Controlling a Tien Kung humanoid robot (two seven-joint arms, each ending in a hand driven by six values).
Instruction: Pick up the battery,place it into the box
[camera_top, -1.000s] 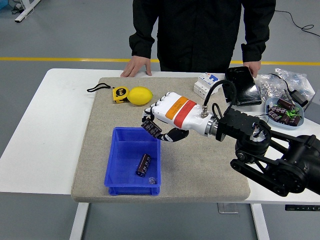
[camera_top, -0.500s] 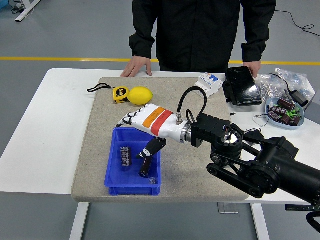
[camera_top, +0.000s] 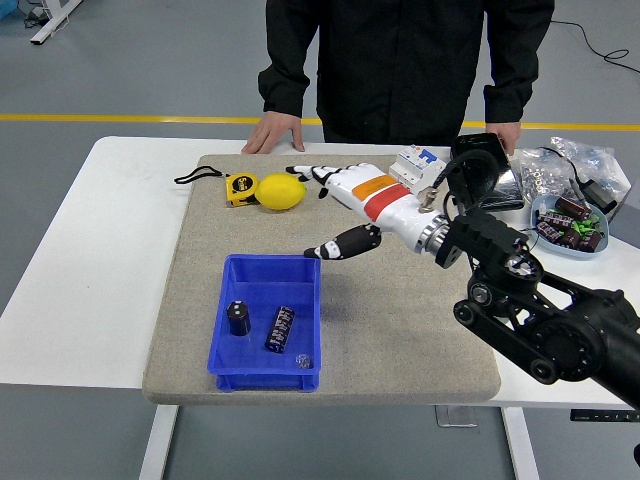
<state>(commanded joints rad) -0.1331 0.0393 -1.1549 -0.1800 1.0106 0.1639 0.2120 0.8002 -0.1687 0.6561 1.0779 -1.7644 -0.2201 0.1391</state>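
Two dark cylindrical batteries sit in the blue box (camera_top: 226, 352): one battery (camera_top: 238, 318) stands upright at the left, the other battery (camera_top: 281, 328) lies on its side near the middle. My right hand (camera_top: 320, 205) hovers above the mat behind the box, fingers spread and empty, thumb pointing toward the box's far rim. The left arm does not show.
A yellow lemon (camera_top: 281, 191) and a tape measure (camera_top: 240, 187) lie at the mat's far left. A white breaker (camera_top: 414, 165), a black case (camera_top: 484, 175) and a bowl of batteries (camera_top: 569, 224) stand at the right. A person's hand (camera_top: 272, 131) rests on the far edge.
A second battery dropped from my right hand into the box and now stands upright. The hand opened, then drew back up and away from the box toward the lemon.
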